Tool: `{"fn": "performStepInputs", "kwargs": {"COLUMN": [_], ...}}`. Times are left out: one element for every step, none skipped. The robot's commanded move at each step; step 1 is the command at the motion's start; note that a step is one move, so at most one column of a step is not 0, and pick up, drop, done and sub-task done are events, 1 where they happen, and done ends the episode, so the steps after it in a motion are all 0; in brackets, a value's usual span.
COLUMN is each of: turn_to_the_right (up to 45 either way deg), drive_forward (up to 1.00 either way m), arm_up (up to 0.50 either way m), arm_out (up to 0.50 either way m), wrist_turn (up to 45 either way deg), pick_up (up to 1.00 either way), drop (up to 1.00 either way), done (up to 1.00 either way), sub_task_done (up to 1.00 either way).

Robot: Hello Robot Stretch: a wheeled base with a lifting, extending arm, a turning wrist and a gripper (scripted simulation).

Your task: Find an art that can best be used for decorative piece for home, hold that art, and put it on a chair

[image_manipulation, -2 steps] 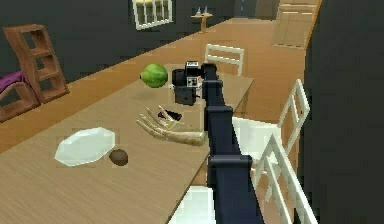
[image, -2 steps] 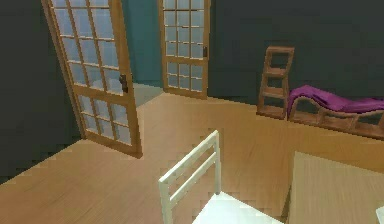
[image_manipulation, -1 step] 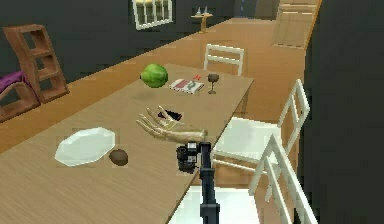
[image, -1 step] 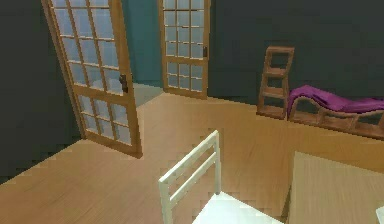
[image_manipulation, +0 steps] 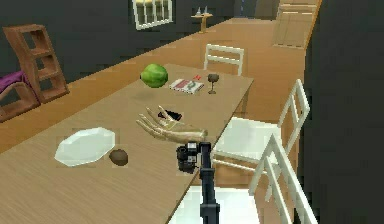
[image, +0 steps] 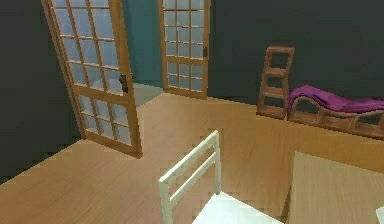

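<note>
My gripper [image_manipulation: 184, 156] sits at the table [image_manipulation: 40, 190] edge by the pale sculpture [image_manipulation: 165, 125]; can't tell if I hold anything. Brown blob [image_manipulation: 119, 157] by the plate [image_manipulation: 85, 147] is too small to name. White chair [image: 195, 182] is cut off at the forward view's bottom.

white chair [image: 235, 212], green melon [image_manipulation: 154, 74], purple cloth [image: 335, 100]

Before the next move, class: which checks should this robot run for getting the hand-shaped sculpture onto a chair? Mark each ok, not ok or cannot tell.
1. Hand-shaped sculpture found, lying on the table: ok.
2. Gripper close to the sculpture: ok.
3. Gripper holding the sculpture: cannot tell.
4. Plate and brown lump apart from the sculpture: ok.
5. White chair beside the table, seat bare: ok.
</note>
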Motion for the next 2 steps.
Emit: {"fn": "performStepInputs", "kwargs": {"turn_to_the_right": [0.0,0.0], "drive_forward": [0.00,0.00], "arm_up": [0.10,0.26], "arm_out": [0.00,0.00], "wrist_turn": [0.0,0.0], "pick_up": [0.00,0.00], "drop": [0.00,0.00], "done": [0.00,0.00], "sub_task_done": [0.00,0.00]}}
